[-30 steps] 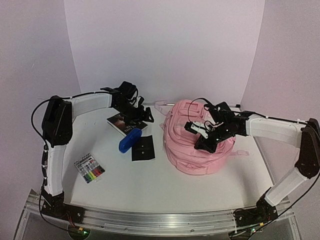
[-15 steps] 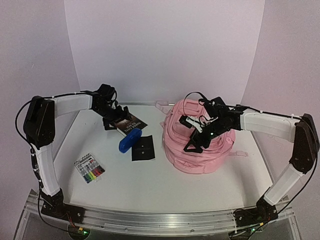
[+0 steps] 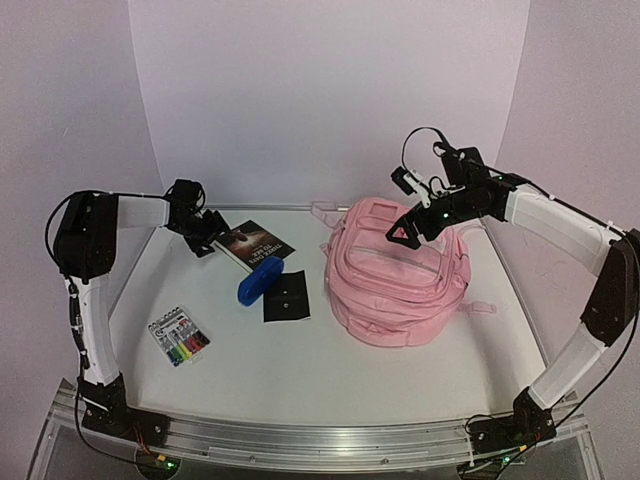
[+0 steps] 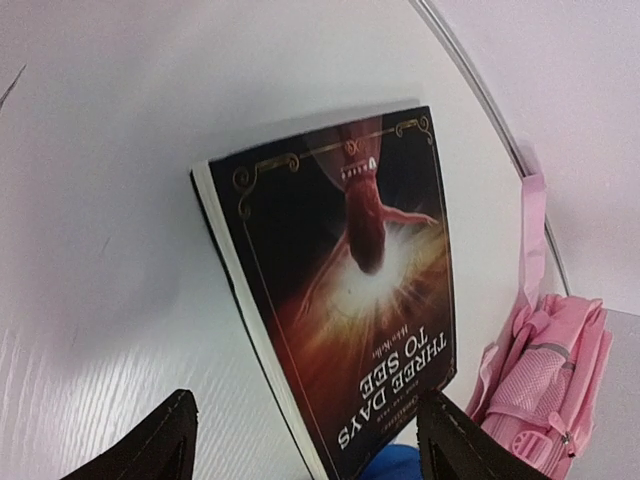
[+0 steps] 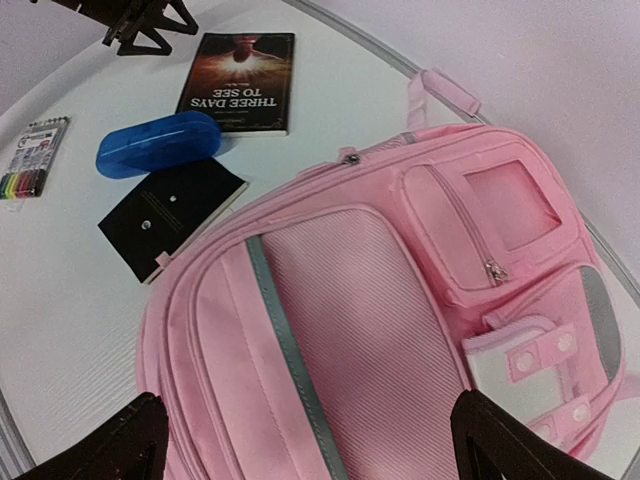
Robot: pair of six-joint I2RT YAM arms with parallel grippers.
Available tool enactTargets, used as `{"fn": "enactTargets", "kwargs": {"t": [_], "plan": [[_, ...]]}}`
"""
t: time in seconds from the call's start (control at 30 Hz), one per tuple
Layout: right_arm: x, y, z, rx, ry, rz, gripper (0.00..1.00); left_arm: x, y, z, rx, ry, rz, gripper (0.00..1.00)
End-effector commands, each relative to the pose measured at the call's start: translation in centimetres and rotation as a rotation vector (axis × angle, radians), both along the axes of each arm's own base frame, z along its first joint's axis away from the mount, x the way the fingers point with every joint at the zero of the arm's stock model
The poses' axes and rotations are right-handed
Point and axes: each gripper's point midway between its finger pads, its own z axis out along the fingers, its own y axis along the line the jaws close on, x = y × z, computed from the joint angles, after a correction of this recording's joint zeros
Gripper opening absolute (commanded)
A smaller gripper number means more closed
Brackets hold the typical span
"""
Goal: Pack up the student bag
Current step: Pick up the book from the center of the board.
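The student bag (image 3: 395, 280) is a large pink backpack lying flat on the right half of the table, pockets up (image 5: 380, 320). My right gripper (image 3: 407, 234) hovers open above its far end, empty, with the bag's front panel between its fingertips (image 5: 305, 445). My left gripper (image 3: 205, 237) stands open at the left end of a dark paperback book (image 3: 256, 241). In the left wrist view the book (image 4: 350, 290) lies flat on the table, its near end between my spread left fingertips (image 4: 305, 445), and the left one is clear of it.
A blue case (image 3: 260, 278) lies just in front of the book, a black notebook (image 3: 286, 297) beside it. A pack of coloured markers (image 3: 180, 338) sits at the front left. A pink bag strap (image 3: 322, 210) trails toward the back wall.
My right gripper has opened, risen off the bag and moved toward its far end. My left arm has drawn back to the left, to the book's left end.
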Motion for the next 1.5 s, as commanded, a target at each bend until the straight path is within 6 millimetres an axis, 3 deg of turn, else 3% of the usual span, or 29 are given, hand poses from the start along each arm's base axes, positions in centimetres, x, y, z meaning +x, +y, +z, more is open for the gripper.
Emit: {"fn": "enactTargets", "kwargs": {"t": [0.0,0.17,0.33,0.43,0.6,0.67,0.83,1.03,1.17,1.27,1.47], "plan": [[1.0,-1.5,0.6,-0.051,-0.005,-0.058,0.98,3.3,-0.4,0.0,0.000,-0.049,-0.039,0.71],[1.9,-2.3,1.4,-0.079,-0.037,-0.089,0.98,4.7,-0.8,-2.0,-0.048,-0.022,-0.030,0.61],[2.6,-2.5,1.6,-0.091,-0.047,-0.111,0.98,4.4,-0.9,-4.5,-0.105,0.035,0.025,0.51],[2.8,-2.6,1.6,-0.094,-0.047,-0.121,0.98,4.2,-0.5,-5.8,-0.090,0.078,0.048,0.38],[2.9,-2.7,1.5,-0.099,-0.046,-0.130,0.98,4.1,0.2,-6.3,-0.015,0.130,0.034,0.06],[2.9,-2.8,1.6,-0.099,-0.048,-0.132,0.98,4.1,0.5,-6.1,0.018,0.138,0.031,0.00],[3.0,-2.5,1.7,-0.085,-0.043,-0.131,0.98,4.1,1.8,-3.2,0.077,0.083,0.057,0.00],[3.5,-1.8,2.0,-0.053,-0.029,-0.128,0.98,5.3,2.2,4.7,0.092,-0.116,0.034,0.00],[3.8,-1.3,2.4,-0.032,-0.028,-0.118,0.98,5.4,2.6,8.9,0.119,-0.197,0.033,0.00],[3.9,-1.1,2.5,-0.027,-0.028,-0.116,0.98,4.3,3.3,10.4,0.144,-0.189,0.038,0.00],[3.8,-0.9,2.8,-0.012,-0.027,-0.108,0.98,0.1,3.5,10.7,0.143,-0.132,-0.006,0.00]]}}
